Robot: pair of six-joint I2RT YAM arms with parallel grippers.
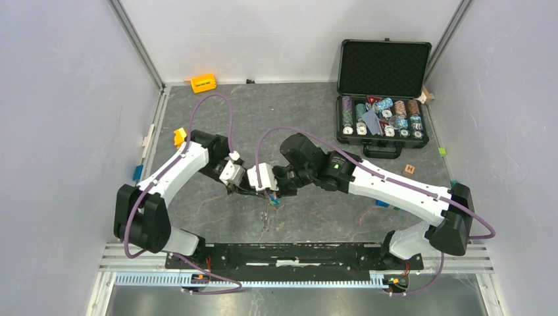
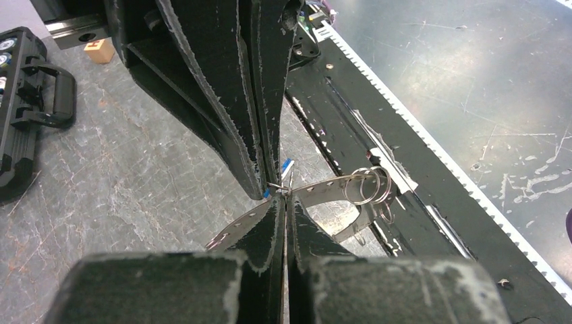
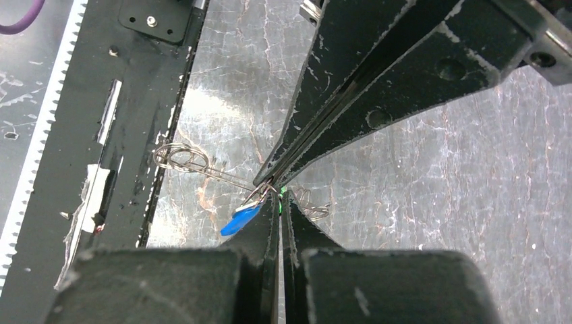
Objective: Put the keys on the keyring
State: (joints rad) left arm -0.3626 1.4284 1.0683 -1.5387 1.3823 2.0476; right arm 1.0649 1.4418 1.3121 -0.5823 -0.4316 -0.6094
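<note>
Currently both grippers meet tip to tip above the grey marbled tabletop point(image 3: 438, 169), near the black base rail point(image 2: 405, 223); left gripper point(image 2: 284, 202) is fully closed, its fingers pinching the keyring point(image 2: 324, 187), a thin silvery band with punched holes that comes out on both sides of the tips; small split rings point(image 2: 371, 185) cluster on the band's end toward the rail; right gripper point(image 3: 278, 202) is likewise closed, its tips touching the left's; a sliver of the green key point(image 3: 281, 194) shows in the seam between its fingers, at the very tip; the blue key point(image 3: 241, 220) hangs just beside those tips on the rail side, tilted, outside both pairs of fingers; whether it is threaded on the band cannot be told.
</note>
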